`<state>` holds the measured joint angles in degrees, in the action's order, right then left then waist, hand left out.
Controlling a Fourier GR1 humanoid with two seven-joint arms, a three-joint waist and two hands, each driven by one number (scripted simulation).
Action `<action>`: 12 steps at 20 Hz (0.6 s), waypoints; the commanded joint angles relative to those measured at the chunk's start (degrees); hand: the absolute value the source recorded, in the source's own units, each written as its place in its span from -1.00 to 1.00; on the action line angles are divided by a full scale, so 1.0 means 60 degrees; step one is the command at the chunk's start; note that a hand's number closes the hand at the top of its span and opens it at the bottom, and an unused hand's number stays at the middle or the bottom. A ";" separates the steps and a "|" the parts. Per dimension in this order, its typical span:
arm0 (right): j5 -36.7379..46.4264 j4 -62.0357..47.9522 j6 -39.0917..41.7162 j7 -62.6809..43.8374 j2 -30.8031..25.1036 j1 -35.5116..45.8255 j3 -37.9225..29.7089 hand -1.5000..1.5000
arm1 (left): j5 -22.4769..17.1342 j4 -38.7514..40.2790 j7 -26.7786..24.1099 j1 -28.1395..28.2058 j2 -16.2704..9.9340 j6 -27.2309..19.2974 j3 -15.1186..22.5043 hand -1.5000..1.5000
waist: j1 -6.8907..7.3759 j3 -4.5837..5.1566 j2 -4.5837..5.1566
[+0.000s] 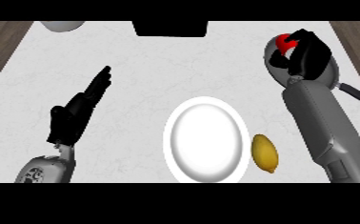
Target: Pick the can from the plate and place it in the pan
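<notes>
A red can (283,42) shows at the far right, inside the round grey pan (273,63). My right hand (307,55) hangs over the pan with its fingers curled round the can, hiding most of it. The white plate (206,140) lies near the front middle of the counter and holds nothing. At the left my left hand (79,106) rests open, fingers straight and pointing away from me.
A yellow lemon (265,153) lies just right of the plate. A black box (171,28) stands at the back middle and a white bowl (62,25) at the back left. The pan's handle (349,90) sticks out to the right.
</notes>
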<state>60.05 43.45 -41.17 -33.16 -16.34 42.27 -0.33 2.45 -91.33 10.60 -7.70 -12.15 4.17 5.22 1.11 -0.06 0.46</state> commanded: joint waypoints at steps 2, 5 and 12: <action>-0.0911 -0.2225 -0.1137 0.1845 -0.0440 0.0579 -0.0998 1.00 | -0.0076 0.0423 -0.0507 -0.0047 0.0050 0.0245 -0.0161 0.00 | 0.0089 -0.0004 0.0044; -0.1457 -0.2942 -0.0829 0.2827 -0.0863 0.1051 -0.1414 1.00 | -0.0151 0.0329 0.0299 -0.0865 -0.0100 0.0253 -0.0484 0.00 | 0.0096 -0.0009 0.0049; -0.2332 -0.4263 -0.1273 0.4863 -0.1538 0.1151 -0.2378 1.00 | 0.0076 -0.0082 0.0264 -0.0353 0.0072 0.0250 -0.0228 0.00 | 0.0195 -0.0019 0.0073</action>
<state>49.32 21.47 -48.51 -10.47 -22.90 48.64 -11.42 3.28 -90.67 10.92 -9.54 -11.23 4.94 4.39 2.00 -0.13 0.81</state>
